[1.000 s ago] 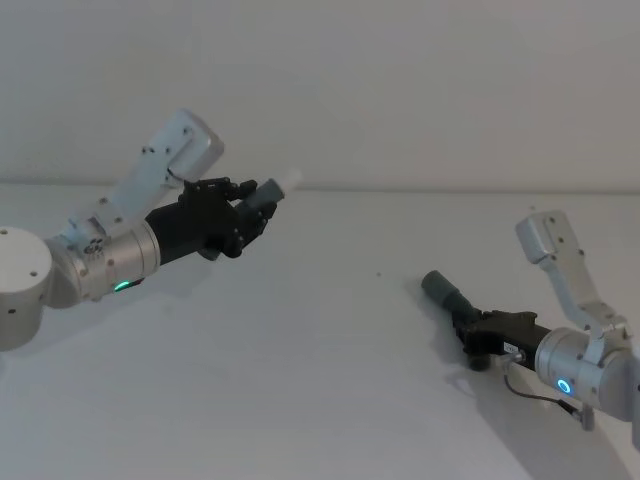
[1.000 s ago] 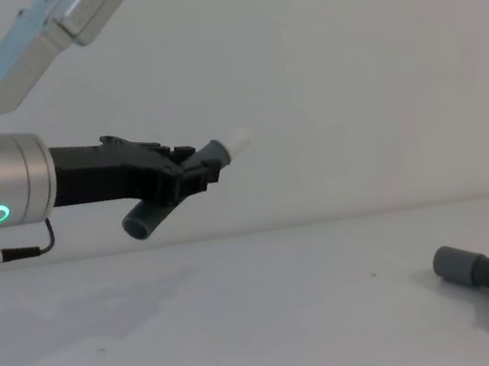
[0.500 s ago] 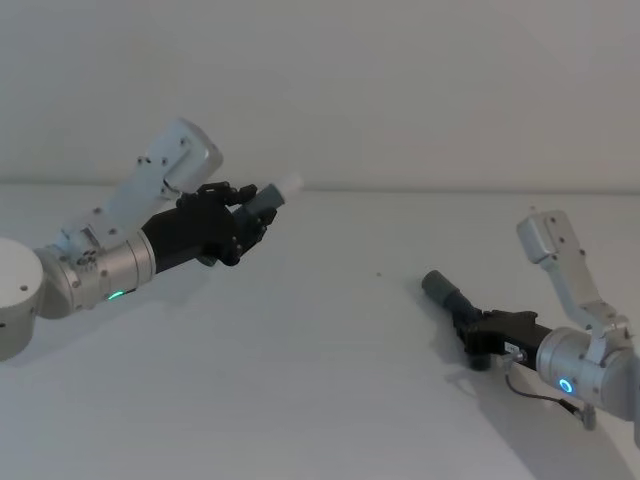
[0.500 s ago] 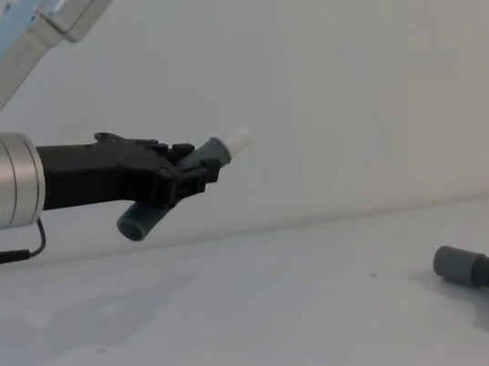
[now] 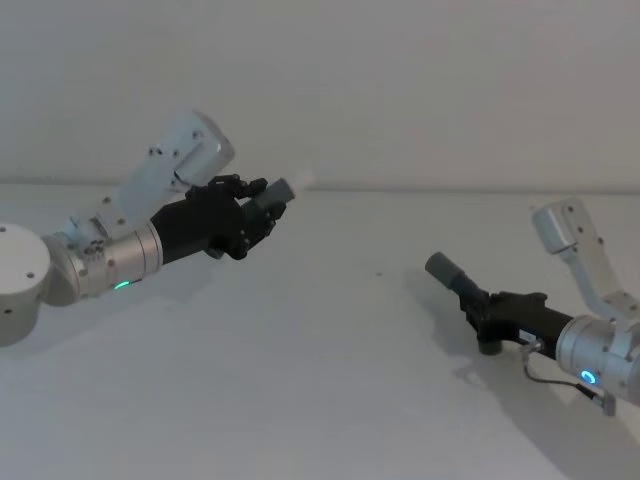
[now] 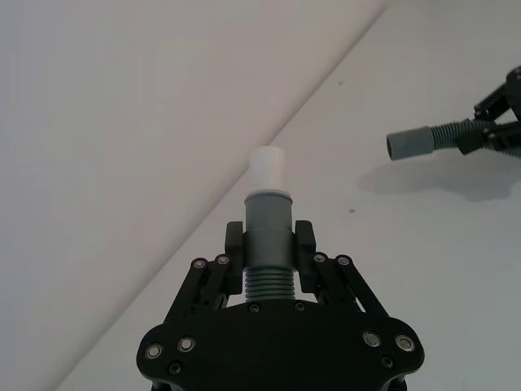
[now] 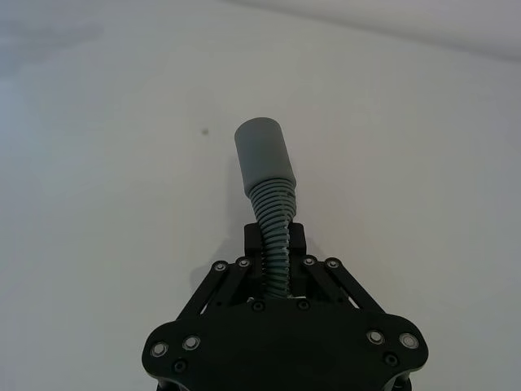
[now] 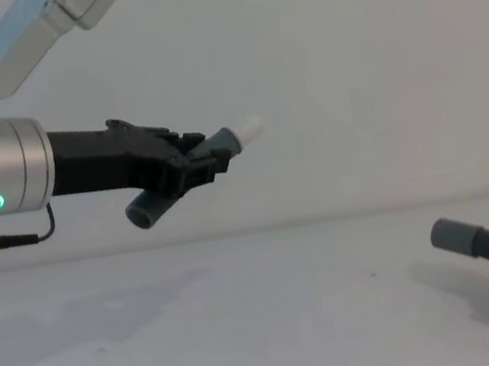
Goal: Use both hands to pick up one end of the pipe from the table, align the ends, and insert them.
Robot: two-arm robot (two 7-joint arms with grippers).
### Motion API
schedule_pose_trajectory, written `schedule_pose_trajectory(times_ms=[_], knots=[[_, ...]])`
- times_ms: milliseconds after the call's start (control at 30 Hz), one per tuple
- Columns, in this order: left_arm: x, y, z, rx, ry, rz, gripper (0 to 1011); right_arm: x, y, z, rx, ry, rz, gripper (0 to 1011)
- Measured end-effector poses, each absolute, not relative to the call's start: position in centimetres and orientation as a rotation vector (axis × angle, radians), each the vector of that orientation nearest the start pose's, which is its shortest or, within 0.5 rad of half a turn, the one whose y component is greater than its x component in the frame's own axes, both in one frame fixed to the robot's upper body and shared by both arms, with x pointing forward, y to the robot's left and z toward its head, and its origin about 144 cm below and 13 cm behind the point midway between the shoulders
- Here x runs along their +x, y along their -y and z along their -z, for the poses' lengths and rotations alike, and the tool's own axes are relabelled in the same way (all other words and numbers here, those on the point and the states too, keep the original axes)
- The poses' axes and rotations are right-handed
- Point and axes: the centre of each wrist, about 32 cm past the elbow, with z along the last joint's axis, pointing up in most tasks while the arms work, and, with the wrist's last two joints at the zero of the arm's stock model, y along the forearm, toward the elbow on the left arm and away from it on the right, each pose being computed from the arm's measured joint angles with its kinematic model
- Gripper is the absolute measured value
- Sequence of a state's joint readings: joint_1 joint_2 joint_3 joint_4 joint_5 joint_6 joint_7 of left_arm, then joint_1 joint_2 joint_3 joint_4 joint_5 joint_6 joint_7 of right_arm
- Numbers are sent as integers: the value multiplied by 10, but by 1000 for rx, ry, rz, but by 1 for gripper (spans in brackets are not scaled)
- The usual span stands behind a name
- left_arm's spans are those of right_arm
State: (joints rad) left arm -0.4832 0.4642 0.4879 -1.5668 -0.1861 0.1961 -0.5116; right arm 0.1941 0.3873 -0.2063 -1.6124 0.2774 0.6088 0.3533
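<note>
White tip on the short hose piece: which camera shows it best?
The left wrist view: the white tip stands centred, just beyond the left gripper. Head and chest views show it small, pale against the wall.

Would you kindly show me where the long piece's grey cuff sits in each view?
Head view: cuff right of centre, before the right claw.
Chest view: cuff low, near the right edge.
Left wrist view: cuff farther off, beyond the left claw's short piece.
Right wrist view: cuff straight ahead of the right claw.
Shared landmark: right claw gripping the long piece.
</note>
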Motion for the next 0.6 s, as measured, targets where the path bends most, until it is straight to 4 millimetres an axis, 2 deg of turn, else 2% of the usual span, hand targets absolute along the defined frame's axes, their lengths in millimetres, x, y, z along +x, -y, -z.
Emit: schedule_pose_trajectory(times_ms=[600], knots=[[561,-234,-1296,311,316,-560,349,505,322,-1224,-344,-37,864,149]])
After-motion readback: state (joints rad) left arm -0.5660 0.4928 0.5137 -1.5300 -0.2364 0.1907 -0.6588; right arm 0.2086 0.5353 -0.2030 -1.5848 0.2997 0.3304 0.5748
